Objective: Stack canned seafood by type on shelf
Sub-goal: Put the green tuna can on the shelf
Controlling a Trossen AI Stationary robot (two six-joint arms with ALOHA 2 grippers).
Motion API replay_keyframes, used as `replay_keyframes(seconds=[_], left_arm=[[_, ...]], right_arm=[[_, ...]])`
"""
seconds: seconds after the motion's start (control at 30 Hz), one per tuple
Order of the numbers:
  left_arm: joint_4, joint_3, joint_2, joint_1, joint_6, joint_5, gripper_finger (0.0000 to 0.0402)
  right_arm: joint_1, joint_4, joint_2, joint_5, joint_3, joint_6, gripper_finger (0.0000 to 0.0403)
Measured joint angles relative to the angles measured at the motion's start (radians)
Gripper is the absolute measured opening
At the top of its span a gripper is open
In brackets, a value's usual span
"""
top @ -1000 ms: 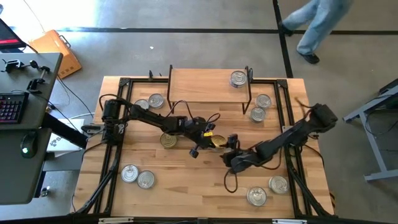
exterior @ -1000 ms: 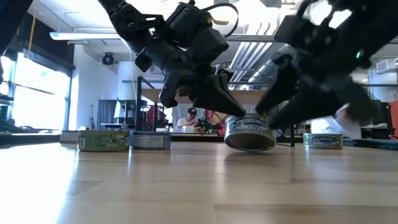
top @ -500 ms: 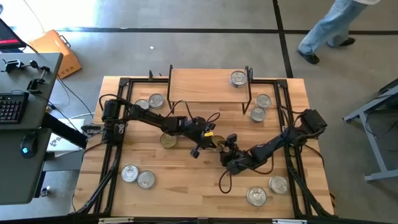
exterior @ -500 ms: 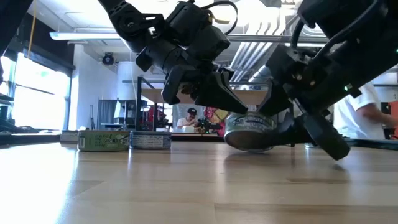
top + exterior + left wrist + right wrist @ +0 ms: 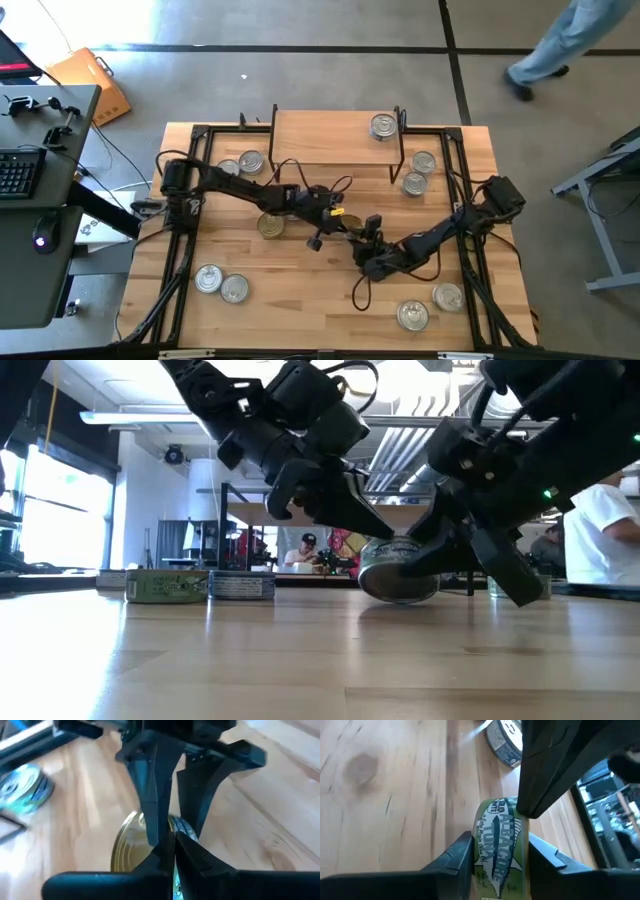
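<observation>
A tuna tin (image 5: 398,570) with a gold lid (image 5: 131,845) and a green label (image 5: 501,845) sits tilted at mid-table between both grippers. My right gripper (image 5: 502,857) reaches in from the table's right (image 5: 364,243) and is shut on it. My left gripper (image 5: 173,845), shut, comes from the left (image 5: 335,222) and points down at the tin's upper rim (image 5: 374,532). The shelf (image 5: 335,140) stands at the far edge with one silver tin (image 5: 383,126) resting flat on its top. My right gripper pinches the tin across its flat faces, one finger (image 5: 462,852) on each, with the green side wall (image 5: 502,835) showing between them. It comes slanting from the table's near right. The tin is tilted, its lower edge (image 5: 400,598) down at the tabletop. My left gripper's shut tips stand at the tin's upper rim (image 5: 176,831), slanting down from the left; I cannot tell whether they touch it.
Other tins lie about: two by the shelf's left legs (image 5: 240,164), one gold-lidded under the left arm (image 5: 270,226), two near left (image 5: 220,284), two by the shelf's right legs (image 5: 418,172), two near right (image 5: 430,306). A person walks beyond the far edge (image 5: 560,50).
My right gripper has moved toward the tin from the table's right and dropped lower, its elbow swinging inward, and now stands around the tin. The tin has tipped a little more. My left gripper has stayed almost where it was. The person has walked to the right.
</observation>
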Motion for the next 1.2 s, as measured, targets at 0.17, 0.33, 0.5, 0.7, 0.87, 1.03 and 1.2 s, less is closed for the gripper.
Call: replay_keyframes(seconds=[0.17, 0.33, 0.5, 0.7, 0.87, 1.03, 1.2], left_arm=[[-0.273, -0.002, -0.126, -0.010, -0.019, -0.147, 0.0004], [-0.344, -0.108, -0.283, -0.008, -0.137, -0.179, 0.0004], [-0.270, -0.258, -0.483, -0.055, -0.218, -0.181, 0.0005], [-0.268, -0.365, -0.750, -0.168, -0.238, -0.183, 0.0005], [-0.268, -0.449, -0.929, -0.242, -0.248, -0.296, 0.0005], [-0.265, -0.532, -1.032, -0.277, -0.262, -0.435, 0.0005], [-0.221, -0.592, -1.071, -0.281, -0.276, -0.472, 0.0005]], right_arm=[[0.015, -0.070, -0.029, -0.016, 0.030, -0.023, 0.0115], [0.008, -0.167, -0.109, -0.005, 0.134, -0.163, 0.0115], [-0.042, -0.299, -0.176, 0.043, 0.271, -0.357, 0.0115], [-0.257, -0.390, -0.195, -0.022, 0.385, -0.454, 0.0115], [-0.476, -0.385, -0.167, -0.151, 0.454, -0.566, 0.0115], [-0.640, -0.380, -0.123, -0.316, 0.484, -0.648, 0.0115], [-0.716, -0.353, -0.108, -0.315, 0.484, -0.660, 0.0136]])
